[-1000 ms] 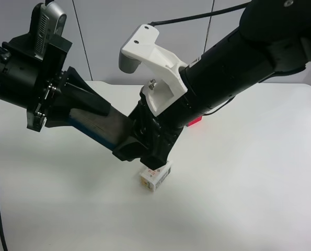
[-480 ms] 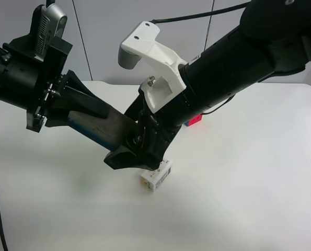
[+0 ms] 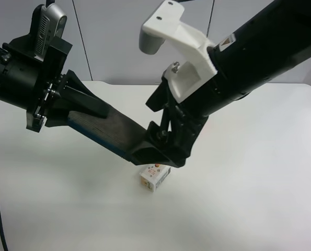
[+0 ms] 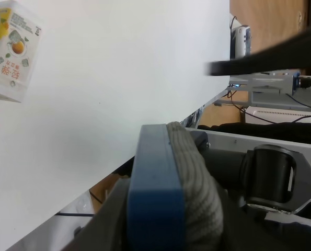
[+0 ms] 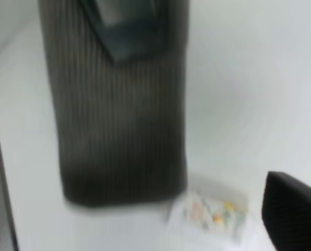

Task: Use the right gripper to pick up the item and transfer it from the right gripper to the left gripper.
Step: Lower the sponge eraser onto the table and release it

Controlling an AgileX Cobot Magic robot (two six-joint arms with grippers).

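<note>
Exterior high view, from its left: left gripper (image 3: 92, 117), topped by a grey camera box (image 3: 48, 29), closed tight on one end of the item (image 3: 116, 130), long black fingers clamped against the felt top and the blue base. Item held in the air above the white table (image 3: 249, 198), slanting down toward the view's right. At the item's lower end: right gripper (image 3: 154, 128), jaws spread wide, one above and one below that end; contact with the item not determinable from this view. Under the lower jaw in this view: small white printed box (image 3: 155, 178), resting on the table. Farther right: white angular bracket (image 3: 181, 47) on the bulky black arm. Shown by the right wrist view alone: felt face of the item (image 5: 118, 104), blurred and seen flat-on, its free end unclamped, one black fingertip (image 5: 294, 209) well apart from it, the box (image 5: 212, 212) near that end. Shown by the left wrist view alone: item (image 4: 160, 193) edge-on, blue base and grey felt side by side, pinched between the left gripper's fingers (image 4: 105, 230); box (image 4: 11, 49) on the table, well apart from the item.
</note>
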